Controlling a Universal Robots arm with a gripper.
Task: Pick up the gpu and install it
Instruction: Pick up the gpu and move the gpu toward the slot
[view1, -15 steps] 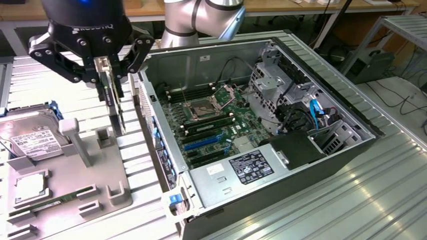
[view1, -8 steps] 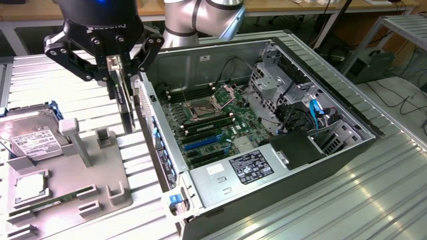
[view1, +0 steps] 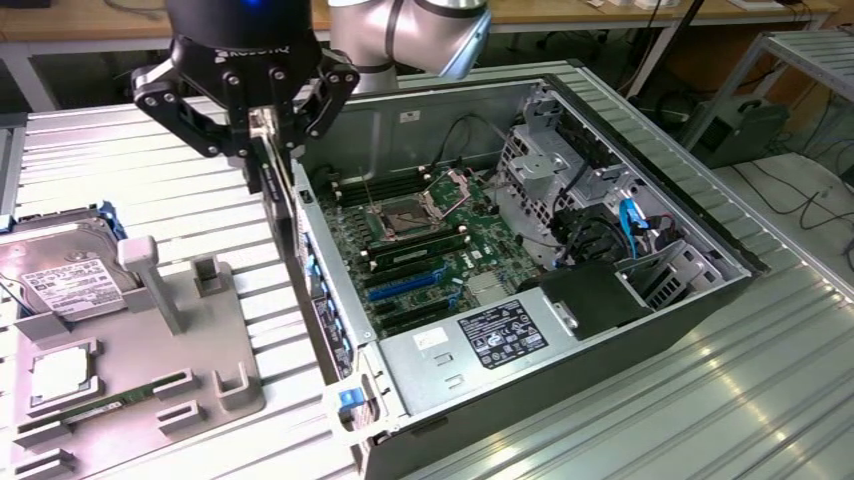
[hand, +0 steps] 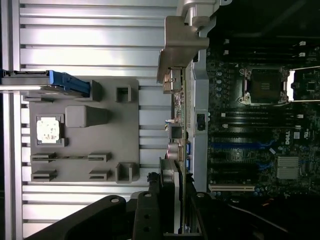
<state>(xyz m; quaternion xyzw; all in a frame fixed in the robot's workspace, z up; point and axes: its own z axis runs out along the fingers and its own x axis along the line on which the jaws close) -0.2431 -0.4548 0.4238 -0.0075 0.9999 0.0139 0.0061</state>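
My gripper (view1: 264, 135) is shut on the gpu (view1: 274, 180), a thin dark card that hangs edge-down from the fingers. It hangs over the open computer case's (view1: 694, 230) wall on the exterior view's left, just outside the motherboard (view1: 441, 250). In the wrist view the gpu (hand: 176, 125) runs edge-on out from the gripper (hand: 175, 200), with its silvery bracket (hand: 180, 45) at the far end. The card lies along the case wall there. The blue expansion slots (view1: 400, 287) lie inside the case, below and to the exterior view's right of the card.
A grey holder tray (view1: 147, 350) at the exterior view's left carries a hard drive (view1: 60, 280), a processor chip (view1: 60, 375) and a green memory stick (view1: 94, 410). Inside the case are the open processor socket (view1: 400, 222), the power supply (view1: 487, 335) and cables (view1: 627, 225). Everything stands on a ribbed metal table (view1: 694, 410).
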